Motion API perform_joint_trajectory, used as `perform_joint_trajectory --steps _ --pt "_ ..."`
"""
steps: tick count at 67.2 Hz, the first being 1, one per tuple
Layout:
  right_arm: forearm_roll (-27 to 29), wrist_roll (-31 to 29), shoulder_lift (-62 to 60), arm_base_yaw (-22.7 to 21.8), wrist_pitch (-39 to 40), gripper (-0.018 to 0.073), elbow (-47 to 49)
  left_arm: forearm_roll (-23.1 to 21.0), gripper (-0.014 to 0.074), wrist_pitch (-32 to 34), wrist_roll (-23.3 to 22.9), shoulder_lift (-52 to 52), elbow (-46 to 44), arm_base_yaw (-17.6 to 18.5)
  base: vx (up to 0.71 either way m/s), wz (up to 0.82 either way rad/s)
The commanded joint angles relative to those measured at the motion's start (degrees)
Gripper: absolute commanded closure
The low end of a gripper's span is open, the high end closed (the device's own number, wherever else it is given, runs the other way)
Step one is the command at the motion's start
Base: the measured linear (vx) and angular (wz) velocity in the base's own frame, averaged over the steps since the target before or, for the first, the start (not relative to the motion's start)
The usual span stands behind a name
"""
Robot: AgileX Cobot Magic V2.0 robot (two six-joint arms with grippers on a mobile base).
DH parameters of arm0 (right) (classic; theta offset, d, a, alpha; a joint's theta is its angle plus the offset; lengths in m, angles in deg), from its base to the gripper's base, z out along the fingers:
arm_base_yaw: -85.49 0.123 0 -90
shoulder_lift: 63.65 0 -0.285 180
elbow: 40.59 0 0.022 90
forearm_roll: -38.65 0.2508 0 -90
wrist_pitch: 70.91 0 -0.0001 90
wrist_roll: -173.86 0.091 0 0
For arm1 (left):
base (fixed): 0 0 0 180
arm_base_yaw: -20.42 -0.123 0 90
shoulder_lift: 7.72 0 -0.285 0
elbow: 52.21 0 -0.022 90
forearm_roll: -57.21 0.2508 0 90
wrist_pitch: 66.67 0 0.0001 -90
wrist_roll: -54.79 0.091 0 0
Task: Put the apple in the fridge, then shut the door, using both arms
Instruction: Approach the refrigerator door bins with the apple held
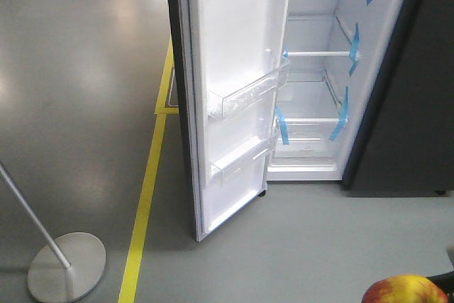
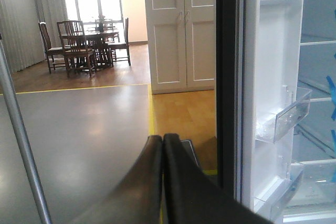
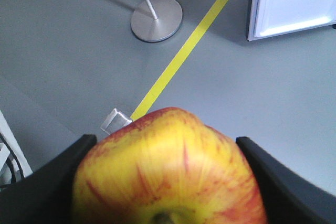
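The red and yellow apple [image 3: 168, 174] fills the bottom of the right wrist view, held between the black fingers [image 3: 47, 182] of my right gripper [image 3: 167, 142], which is shut on it. In the front view the apple [image 1: 404, 290] shows at the bottom right corner. The fridge [image 1: 319, 83] stands open ahead, white shelves with blue tape inside. Its door [image 1: 234, 97] swings out toward me, clear bins on its white lining. My left gripper [image 2: 163, 139] is shut with nothing in it, pointing past the door's dark edge [image 2: 227, 77].
A round metal stand base [image 1: 67, 266] with a slanted pole sits on the grey floor at the left. A yellow floor line [image 1: 145, 204] runs beside the door. Beyond are white double doors [image 2: 181, 30] and a dining table with chairs [image 2: 86, 40].
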Motion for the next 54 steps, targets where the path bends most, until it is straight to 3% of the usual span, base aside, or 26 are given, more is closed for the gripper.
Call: perform_joint_trajectory --steps 1,54 --pt "1.7 -0.3 0.1 0.0 2.8 0.0536 1.6 -0.5 0.0603 4.1 0.0 -0.8 -1.0 0.1 0.12 -0.01" --pt "1.7 -0.3 0.1 0.0 2.8 0.0536 1.6 -0.5 0.0603 4.1 0.0 -0.8 -1.0 0.1 0.13 0.02"
